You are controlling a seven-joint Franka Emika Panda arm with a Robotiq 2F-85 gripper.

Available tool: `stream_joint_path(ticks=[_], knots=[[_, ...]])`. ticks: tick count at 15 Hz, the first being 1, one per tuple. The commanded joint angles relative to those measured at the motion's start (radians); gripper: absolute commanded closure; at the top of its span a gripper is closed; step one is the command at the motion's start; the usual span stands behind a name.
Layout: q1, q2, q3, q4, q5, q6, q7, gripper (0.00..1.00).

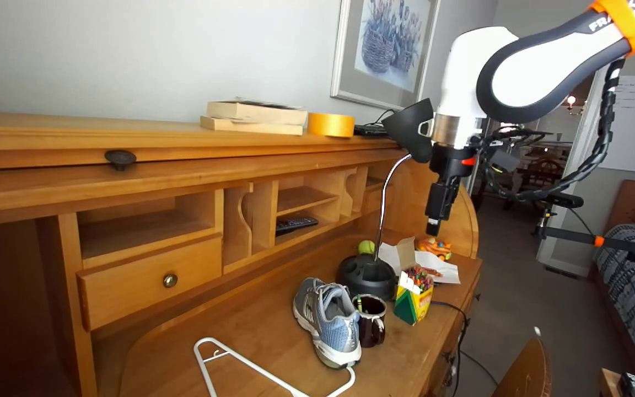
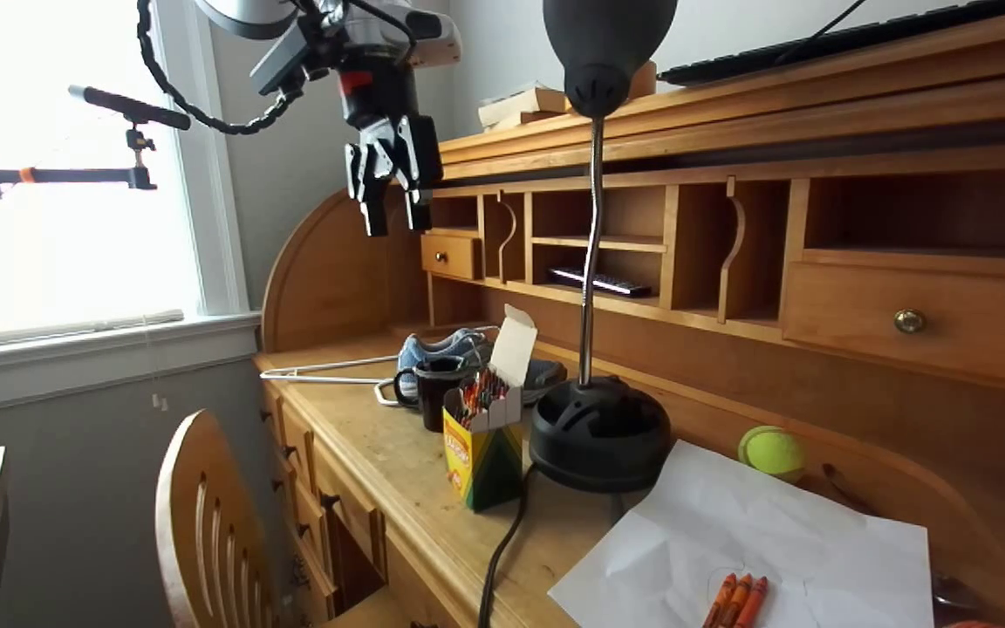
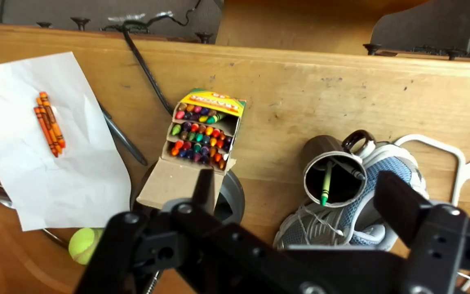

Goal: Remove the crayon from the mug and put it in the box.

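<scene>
The dark brown mug point(image 3: 320, 149) stands upright on the desk, its handle toward the desk's front edge. A green crayon point(image 3: 326, 183) leans inside with its tip at the rim; a greyish crayon point(image 3: 352, 169) lies against the other side. The yellow-and-green crayon box point(image 2: 485, 471), lid up, holds several crayons in rows; a gap shows in one row. High above the desk, my gripper point(image 3: 295, 175) is open and points down, with nothing between its fingers. In the wrist view the mug appears between the fingertips, well below them. Both exterior views show the gripper point(image 1: 433, 226) apart from everything.
A grey-and-blue sneaker point(image 1: 331, 320) touches or nearly touches the mug. The black lamp point(image 2: 603, 436) stands behind the box, its neck rising near the arm. A white hanger point(image 1: 251, 364), a tennis ball point(image 2: 771, 452) and paper point(image 3: 51, 155) with three orange crayons point(image 3: 49, 124) lie around.
</scene>
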State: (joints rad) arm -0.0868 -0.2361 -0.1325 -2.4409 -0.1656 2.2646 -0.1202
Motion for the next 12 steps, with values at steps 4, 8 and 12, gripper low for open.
stream_joint_path(ticks=[4,8,12], knots=[[-0.005,0.018,-0.043,-0.049,0.120,0.129,-0.203,0.00],[-0.001,0.025,-0.051,-0.050,0.141,0.136,-0.236,0.00],[0.009,0.085,-0.031,-0.052,0.164,0.165,-0.186,0.00]])
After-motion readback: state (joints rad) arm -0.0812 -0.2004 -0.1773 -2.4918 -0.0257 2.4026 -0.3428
